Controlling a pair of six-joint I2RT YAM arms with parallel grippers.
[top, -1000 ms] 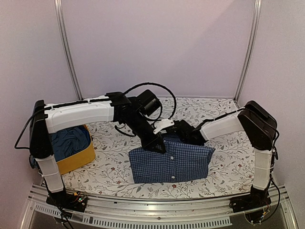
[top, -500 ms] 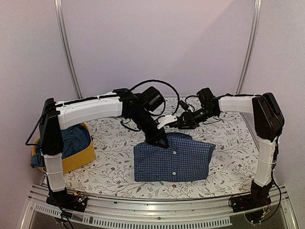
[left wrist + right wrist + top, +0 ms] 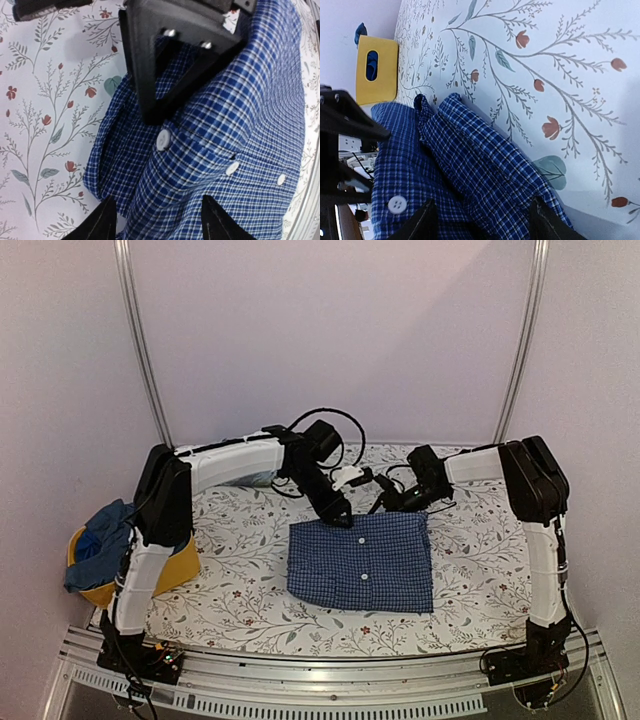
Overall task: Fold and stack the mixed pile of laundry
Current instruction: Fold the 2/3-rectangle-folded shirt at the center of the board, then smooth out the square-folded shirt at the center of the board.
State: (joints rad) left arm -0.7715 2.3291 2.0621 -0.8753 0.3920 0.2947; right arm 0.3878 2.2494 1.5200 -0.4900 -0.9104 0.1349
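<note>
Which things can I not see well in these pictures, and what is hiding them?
- Top view: the left arm covers part of the yellow basket; which blue clothes lie inside is unclear.
- Top view: the left gripper and right gripper partly cover the collar of the checked shirt.
- Wrist views: frame edges cut the shirt off.

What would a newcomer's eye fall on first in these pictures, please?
The folded navy-and-white checked shirt, flat mid-table on the floral cover. The left hand and right hand hover open at its far collar edge; a yellow basket of blue clothes sits far left.
</note>
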